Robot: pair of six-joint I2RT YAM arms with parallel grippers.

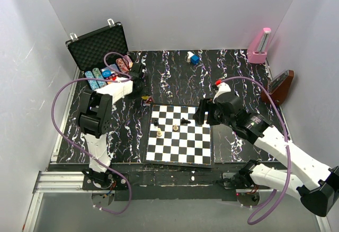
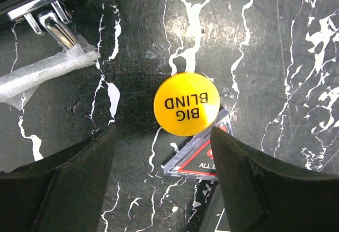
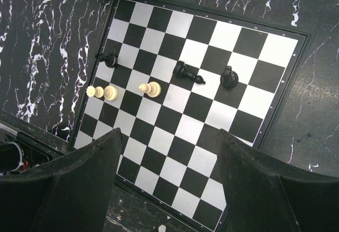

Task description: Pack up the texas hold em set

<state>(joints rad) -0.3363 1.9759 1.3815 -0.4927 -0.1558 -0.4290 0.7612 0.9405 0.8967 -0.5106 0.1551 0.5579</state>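
Observation:
The black case stands open at the back left, its lid up, with rows of poker chips in its base. A yellow disc marked BIG BLIND lies flat on the marbled table. It overlaps a clear ALL IN plaque with a red border. My left gripper is open just in front of the disc, its right finger over the plaque, gripping nothing. The case's silver latch shows at the upper left. My right gripper hangs open and empty above the chessboard.
Several chess pieces stand on the chessboard in the table's middle. A pink metronome and a brown object sit at the back right, and a small blue piece at the back centre. The case's handle is wrapped in white film.

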